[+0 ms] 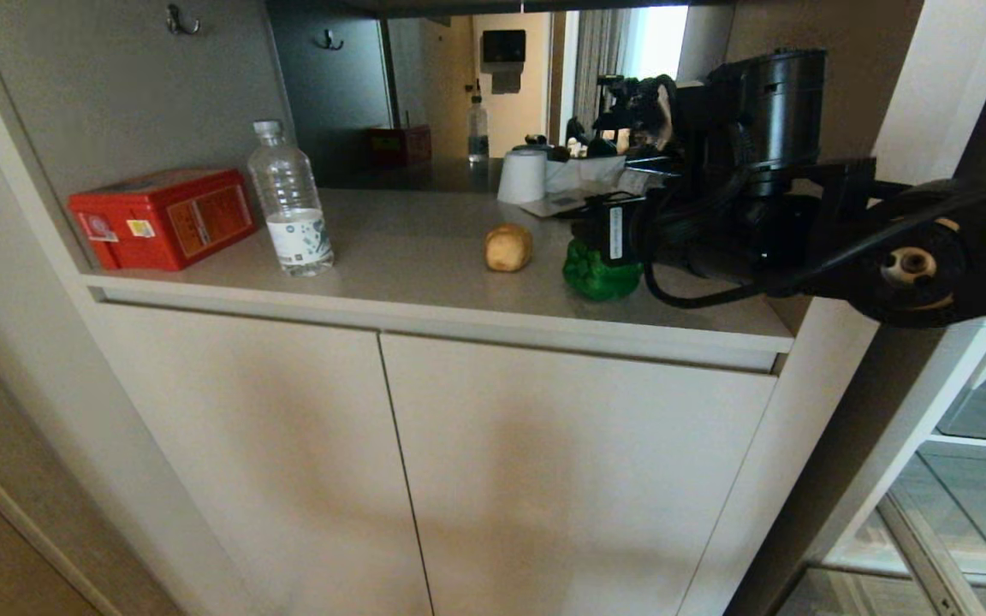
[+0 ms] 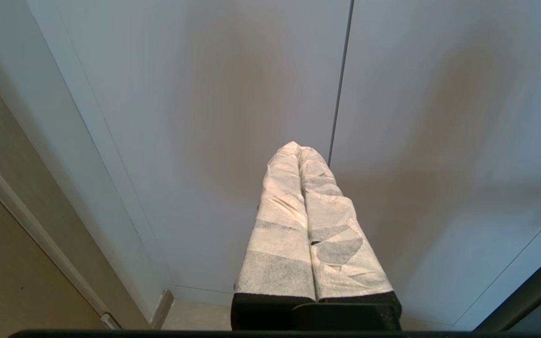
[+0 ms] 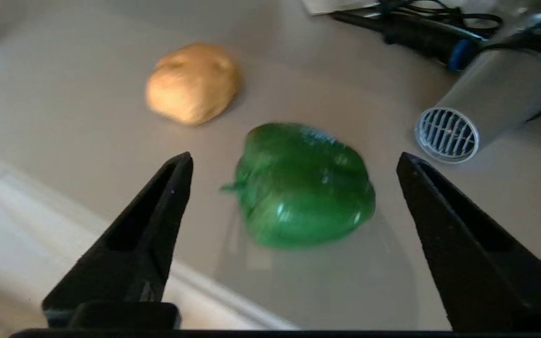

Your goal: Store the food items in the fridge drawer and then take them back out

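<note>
Fridge drawer (image 1: 955, 513) is only partly in frame, low on the right, clear plastic. Above it the beige counter (image 1: 424, 248) holds everything else: red box (image 1: 163, 216) at the left end, water bottle (image 1: 291, 202) just beside it, then the green bell pepper (image 1: 600, 274) and tan potato (image 1: 507, 247) near each other, not touching. Right gripper (image 3: 294, 164) hangs over the pepper, jaws spread wide, gripping nothing. Left gripper (image 2: 298, 150) faces the cabinet doors (image 2: 204, 117), wrapped fingers (image 2: 280, 225) pressed together, empty.

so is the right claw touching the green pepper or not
Apart. In the right wrist view the right claw stands wide open, with bare counter showing between each finger and the green pepper, which lies on the counter beside the potato.
</note>
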Tool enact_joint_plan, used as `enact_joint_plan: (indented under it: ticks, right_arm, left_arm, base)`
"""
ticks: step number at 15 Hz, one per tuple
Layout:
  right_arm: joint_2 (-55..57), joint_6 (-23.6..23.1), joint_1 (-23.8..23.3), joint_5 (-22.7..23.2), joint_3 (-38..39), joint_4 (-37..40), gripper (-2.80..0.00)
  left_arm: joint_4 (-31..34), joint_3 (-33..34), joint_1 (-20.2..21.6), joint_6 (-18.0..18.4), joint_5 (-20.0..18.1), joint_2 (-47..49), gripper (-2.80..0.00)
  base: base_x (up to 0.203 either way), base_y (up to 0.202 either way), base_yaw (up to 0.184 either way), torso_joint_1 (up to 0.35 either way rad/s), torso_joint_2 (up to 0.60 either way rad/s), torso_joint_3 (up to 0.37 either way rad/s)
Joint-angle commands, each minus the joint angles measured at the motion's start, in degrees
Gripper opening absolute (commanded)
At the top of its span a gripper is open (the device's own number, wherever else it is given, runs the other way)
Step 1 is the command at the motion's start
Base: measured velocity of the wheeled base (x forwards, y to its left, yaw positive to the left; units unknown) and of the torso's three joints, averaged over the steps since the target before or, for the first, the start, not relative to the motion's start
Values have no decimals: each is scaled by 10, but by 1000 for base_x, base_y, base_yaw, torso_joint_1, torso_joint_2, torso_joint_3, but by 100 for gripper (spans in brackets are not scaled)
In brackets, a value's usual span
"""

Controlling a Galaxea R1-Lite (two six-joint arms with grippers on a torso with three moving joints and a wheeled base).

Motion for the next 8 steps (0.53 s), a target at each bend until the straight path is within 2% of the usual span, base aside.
enact_joint_plan:
  ticks: [1, 4, 8]
  right_arm:
    - [23, 3, 0, -5, -10, -1, 0]
    - [32, 21, -2, -12, -9, 0, 0]
    - [35, 23, -8, -14, -4, 0, 0]
  left_arm:
    - [0, 2, 0, 0, 0, 0, -280]
    - [0, 2, 0, 0, 0, 0, -280]
    - [0, 2, 0, 0, 0, 0, -280]
  base:
    - [0, 0, 0, 0, 0, 0]
    - [0, 0, 0, 0, 0, 0]
    - [0, 0, 0, 0, 0, 0]
